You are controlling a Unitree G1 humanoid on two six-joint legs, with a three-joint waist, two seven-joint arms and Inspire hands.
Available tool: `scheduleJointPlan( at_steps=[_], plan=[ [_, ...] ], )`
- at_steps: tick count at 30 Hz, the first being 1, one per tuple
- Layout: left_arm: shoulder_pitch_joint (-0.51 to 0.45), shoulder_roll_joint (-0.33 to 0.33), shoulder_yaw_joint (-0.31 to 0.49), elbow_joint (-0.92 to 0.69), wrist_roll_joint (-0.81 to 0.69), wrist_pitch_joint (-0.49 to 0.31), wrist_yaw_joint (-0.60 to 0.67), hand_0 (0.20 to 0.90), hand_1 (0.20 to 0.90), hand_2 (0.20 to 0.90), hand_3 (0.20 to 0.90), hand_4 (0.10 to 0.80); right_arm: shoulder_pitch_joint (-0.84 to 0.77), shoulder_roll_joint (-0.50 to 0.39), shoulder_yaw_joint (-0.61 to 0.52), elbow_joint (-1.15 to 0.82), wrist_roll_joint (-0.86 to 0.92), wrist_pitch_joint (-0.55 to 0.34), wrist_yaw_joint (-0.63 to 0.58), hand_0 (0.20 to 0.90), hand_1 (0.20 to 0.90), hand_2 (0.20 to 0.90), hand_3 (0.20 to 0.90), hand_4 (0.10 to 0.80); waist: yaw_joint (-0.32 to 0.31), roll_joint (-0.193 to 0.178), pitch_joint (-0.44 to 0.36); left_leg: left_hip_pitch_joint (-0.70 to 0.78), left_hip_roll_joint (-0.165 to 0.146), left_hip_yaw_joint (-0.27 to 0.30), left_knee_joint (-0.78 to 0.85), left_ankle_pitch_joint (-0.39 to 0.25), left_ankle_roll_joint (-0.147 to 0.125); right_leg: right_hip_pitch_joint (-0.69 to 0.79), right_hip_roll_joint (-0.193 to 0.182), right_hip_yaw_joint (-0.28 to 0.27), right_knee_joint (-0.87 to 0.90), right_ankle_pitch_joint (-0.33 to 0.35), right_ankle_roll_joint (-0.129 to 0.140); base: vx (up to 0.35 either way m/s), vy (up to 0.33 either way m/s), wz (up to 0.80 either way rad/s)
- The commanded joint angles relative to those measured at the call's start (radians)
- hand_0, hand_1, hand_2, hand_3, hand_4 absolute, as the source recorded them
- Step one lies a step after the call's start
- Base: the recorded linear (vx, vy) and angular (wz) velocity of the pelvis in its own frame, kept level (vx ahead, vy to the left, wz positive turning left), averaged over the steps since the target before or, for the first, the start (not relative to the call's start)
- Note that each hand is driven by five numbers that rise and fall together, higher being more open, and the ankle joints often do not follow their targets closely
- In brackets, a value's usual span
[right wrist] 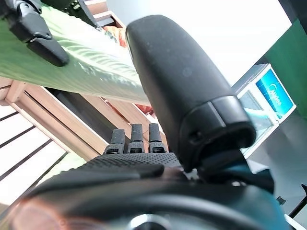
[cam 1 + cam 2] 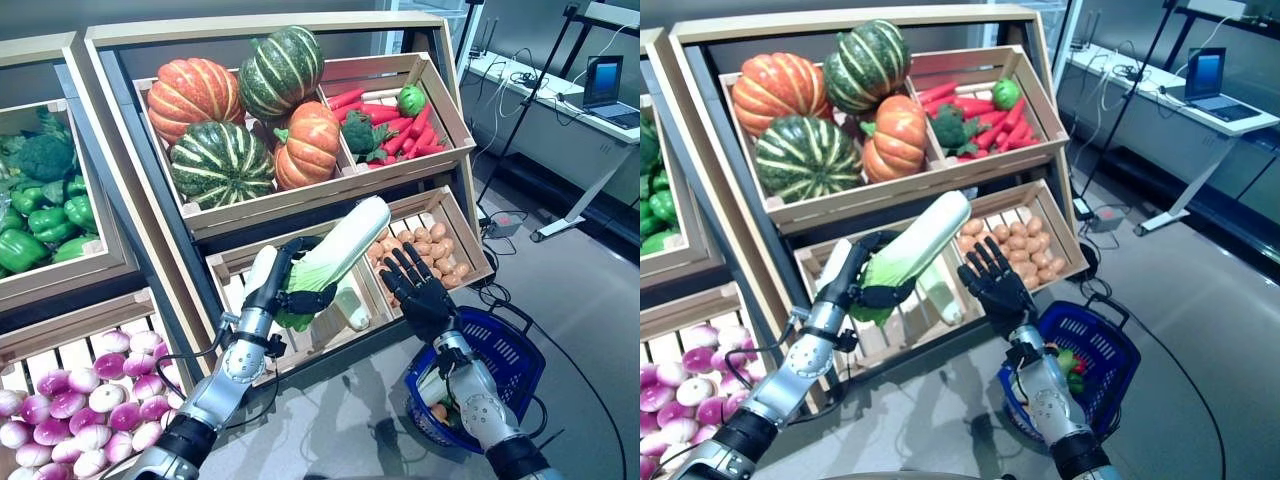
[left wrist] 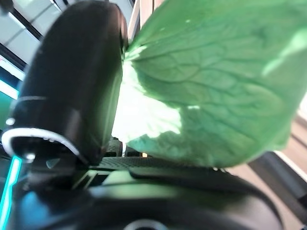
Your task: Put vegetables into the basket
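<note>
My left hand (image 2: 290, 285) is shut on a long napa cabbage (image 2: 340, 245), gripping its green leafy end and holding it tilted up in front of the lower crate. The leaf (image 3: 216, 81) fills the left wrist view beside my thumb (image 3: 72, 96). My right hand (image 2: 420, 290) is open with fingers spread, just right of the cabbage and apart from it. The blue basket (image 2: 505, 350) stands below my right forearm, with some vegetables (image 2: 1065, 362) inside. In the right wrist view the cabbage (image 1: 86, 57) passes beyond the thumb (image 1: 177, 91).
The wooden shelf holds pumpkins (image 2: 235, 115), a crate of carrots and broccoli (image 2: 395, 125), potatoes (image 2: 430, 250) and another cabbage (image 2: 350, 305) in the lower crate. Green peppers (image 2: 40, 225) and purple-white turnips (image 2: 70, 400) fill crates at the left. A desk with a laptop (image 2: 605, 85) stands far right.
</note>
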Motion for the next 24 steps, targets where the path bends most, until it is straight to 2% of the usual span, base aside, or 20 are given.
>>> scheduleJointPlan(
  at_steps=[1, 10, 24],
  plan=[
    [-0.126, 0.052, -0.028, -0.106, 0.035, -0.170, 0.079, 0.300, 0.300, 0.300, 0.300, 0.400, -0.148, 0.031, -0.022, -0.084, 0.059, -0.033, 0.045, 0.900, 0.900, 0.900, 0.900, 0.800, 0.005, 0.011, -0.053, -0.028, -0.011, 0.002, 0.001, -0.043, 0.038, -0.004, -0.035, 0.007, 0.001, 0.005, -0.015, 0.000, 0.000, 0.00],
    [-0.136, 0.062, -0.062, -0.125, 0.054, -0.192, 0.091, 0.300, 0.300, 0.300, 0.300, 0.400, -0.172, 0.034, -0.006, -0.068, 0.095, -0.011, 0.054, 0.900, 0.900, 0.900, 0.900, 0.800, 0.008, 0.010, -0.053, -0.026, -0.011, 0.001, 0.001, -0.045, 0.036, -0.001, -0.037, 0.006, 0.001, 0.003, -0.014, 0.000, 0.000, 0.00],
    [-0.151, 0.077, -0.122, -0.135, 0.079, -0.206, 0.071, 0.300, 0.300, 0.300, 0.300, 0.400, -0.237, 0.028, 0.011, -0.110, 0.112, -0.030, 0.040, 0.900, 0.900, 0.900, 0.900, 0.800, 0.011, 0.008, -0.052, -0.024, -0.010, 0.000, 0.001, -0.047, 0.035, -0.001, -0.036, 0.012, 0.001, 0.001, -0.013, 0.000, 0.000, 0.00]
  ],
)
